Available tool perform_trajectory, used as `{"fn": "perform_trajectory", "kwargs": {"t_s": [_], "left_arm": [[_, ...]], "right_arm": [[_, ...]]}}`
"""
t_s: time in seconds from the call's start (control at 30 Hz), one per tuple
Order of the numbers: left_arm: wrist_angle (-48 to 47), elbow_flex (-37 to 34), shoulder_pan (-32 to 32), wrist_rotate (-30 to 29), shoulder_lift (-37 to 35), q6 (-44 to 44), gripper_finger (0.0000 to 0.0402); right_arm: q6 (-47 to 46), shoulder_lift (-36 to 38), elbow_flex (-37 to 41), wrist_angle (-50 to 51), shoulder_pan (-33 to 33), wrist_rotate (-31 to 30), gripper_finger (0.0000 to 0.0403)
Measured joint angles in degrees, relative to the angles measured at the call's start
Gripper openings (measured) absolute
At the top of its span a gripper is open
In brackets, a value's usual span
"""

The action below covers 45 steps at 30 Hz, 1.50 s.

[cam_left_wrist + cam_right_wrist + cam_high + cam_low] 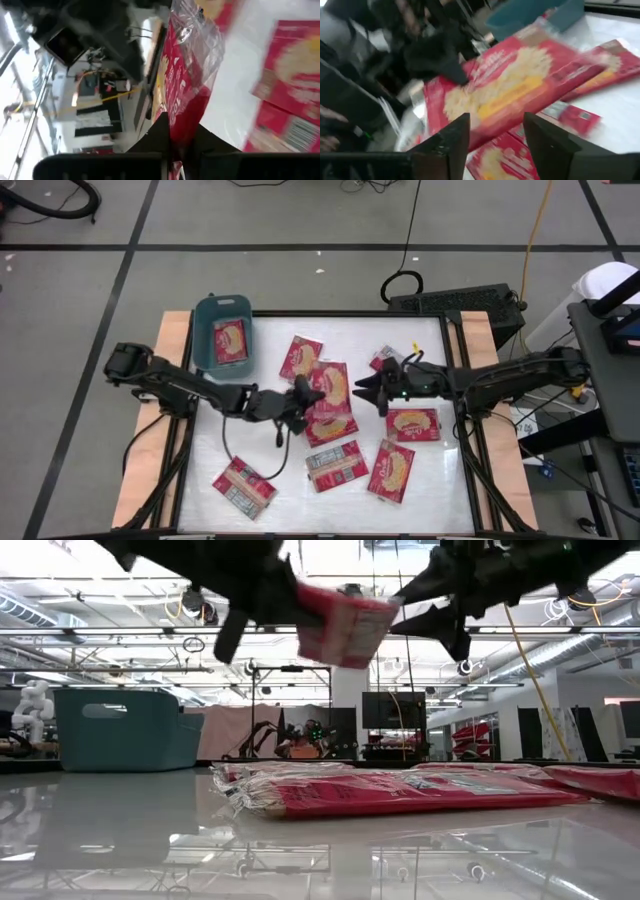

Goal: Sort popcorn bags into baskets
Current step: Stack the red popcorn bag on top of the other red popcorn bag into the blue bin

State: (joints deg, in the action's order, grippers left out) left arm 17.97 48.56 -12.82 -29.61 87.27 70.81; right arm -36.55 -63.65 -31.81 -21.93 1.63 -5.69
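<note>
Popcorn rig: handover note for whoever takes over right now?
Left gripper: shut on a popcorn bag, lifted above the table centre.
Right gripper: open, facing that lifted bag, holding nothing.
Teal basket: far left corner of the table, one bag inside.
Done: one bag binned.
Left: the held bag plus the loose bags spread over the table's centre and near side.
</note>
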Motion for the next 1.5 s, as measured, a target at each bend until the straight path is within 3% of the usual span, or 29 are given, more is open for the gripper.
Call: {"fn": "perform_trajectory", "kwargs": {"t_s": [0.27, 0.4, 0.57, 0.73, 0.93, 1.03, 1.17, 1.3, 1.5], "left_arm": [[0.08, -0.09, -5.36, -7.30, -1.37, 13.73, 0.0029], [0.11, -0.07, -6.09, -9.55, -1.41, 16.79, 0.0018], [0.08, -0.09, -6.12, -11.75, -1.43, 19.17, 0.0021], [0.19, -0.09, -6.47, -13.16, -1.41, 22.15, 0.0034], [1.49, -0.03, -6.69, -18.92, -1.41, 24.53, 0.0018], [1.76, -0.03, -6.82, -18.13, -1.38, 24.65, 0.0018], [4.23, -0.05, -6.82, -12.92, -1.36, 23.98, 0.0032], [7.62, -0.03, -6.82, -11.38, -1.36, 24.24, 0.0027], [8.89, -0.03, -6.55, -11.08, -1.36, 22.48, 0.0030]], "right_arm": [[-4.70, -5.55, 2.19, -11.15, -0.17, 0.45, 0.0207], [-5.42, -10.21, 2.14, -21.71, -0.17, 4.31, 0.0207], [-5.40, -14.77, 2.22, -29.44, -0.22, 4.17, 0.0200], [-6.12, -17.33, 2.15, -31.44, -0.99, 4.24, 0.0186], [-7.66, -18.78, 2.11, -32.42, -1.94, 4.74, 0.0184], [-7.75, -18.79, 2.11, -34.19, -2.18, 4.26, 0.0192], [-6.66, -18.81, 2.11, -37.68, -2.30, 4.56, 0.0196], [-4.87, -18.81, 2.11, -41.89, -2.32, 6.44, 0.0168], [-2.46, -18.81, 2.11, -43.28, -2.33, 7.24, 0.0069]]}}
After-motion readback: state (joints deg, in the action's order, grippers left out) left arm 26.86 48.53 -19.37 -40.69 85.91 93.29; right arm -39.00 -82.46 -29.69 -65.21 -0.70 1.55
